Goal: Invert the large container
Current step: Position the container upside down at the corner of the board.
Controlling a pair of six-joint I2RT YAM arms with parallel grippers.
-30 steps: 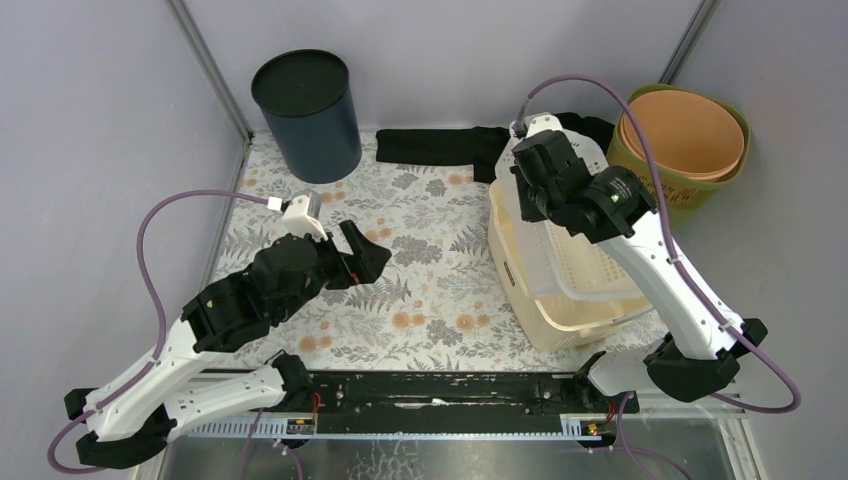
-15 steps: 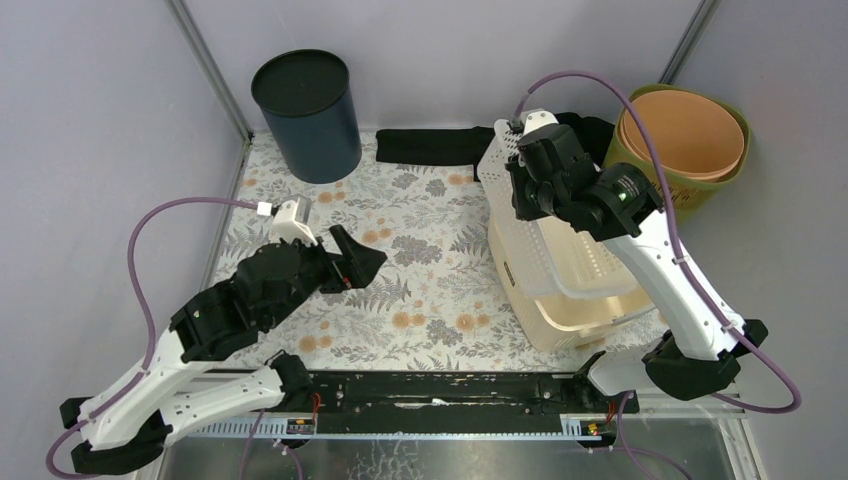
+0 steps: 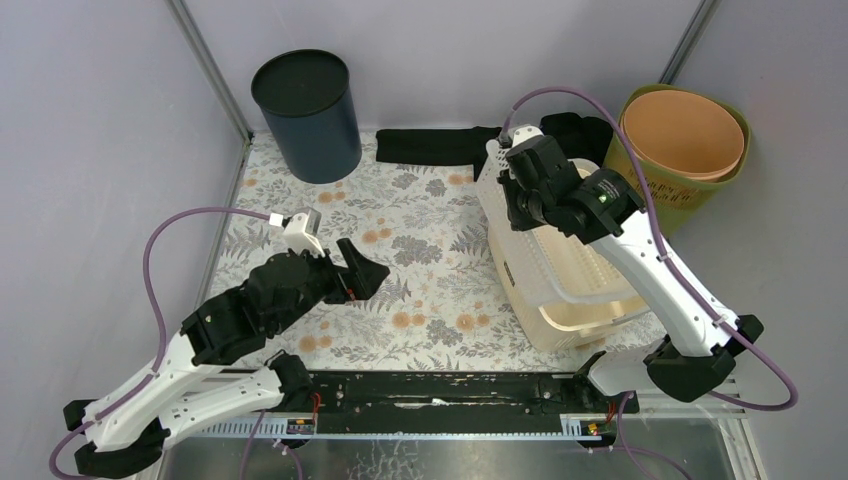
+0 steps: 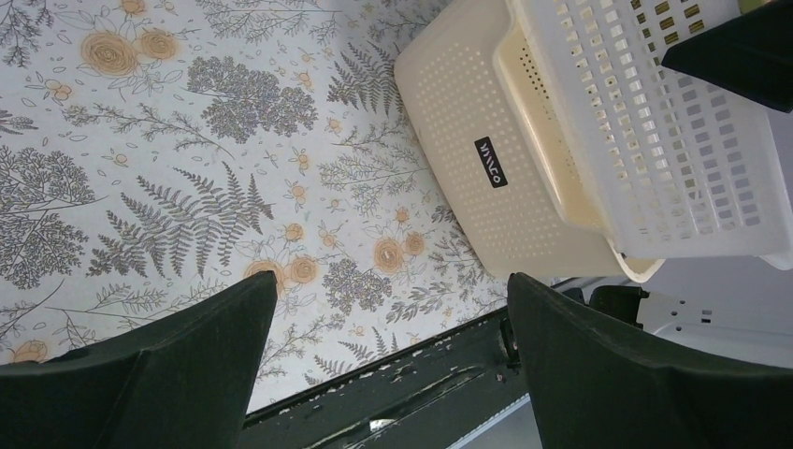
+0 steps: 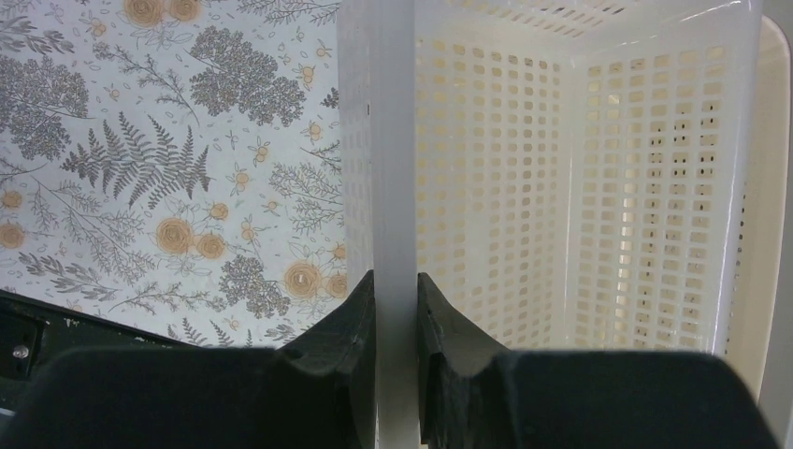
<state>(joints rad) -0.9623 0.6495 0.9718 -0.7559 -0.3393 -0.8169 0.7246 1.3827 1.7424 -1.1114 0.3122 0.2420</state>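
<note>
A white perforated basket (image 3: 565, 262) sits nested in a larger cream basket (image 3: 560, 325) on the right of the floral table. My right gripper (image 3: 512, 190) is shut on the white basket's left rim and holds it tilted up out of the cream basket. In the right wrist view the rim (image 5: 393, 168) is pinched between my right gripper (image 5: 396, 299) jaws, and the cream basket's wall (image 5: 774, 187) shows at the far right. My left gripper (image 3: 365, 268) is open and empty above the table's middle, apart from the baskets. The left wrist view shows it (image 4: 388, 355) wide open, with the cream basket (image 4: 486, 168) and white basket (image 4: 655, 122) beyond.
A dark blue bin (image 3: 308, 115) stands at the back left. A black cloth (image 3: 440, 145) lies along the back edge. An olive bucket holding an orange pot (image 3: 685, 135) stands at the back right. A black rail (image 3: 430, 390) runs along the near edge.
My right gripper has moved slightly left with the white basket's rim, keeping that basket tilted. My left arm has shifted slightly, its gripper still open.
</note>
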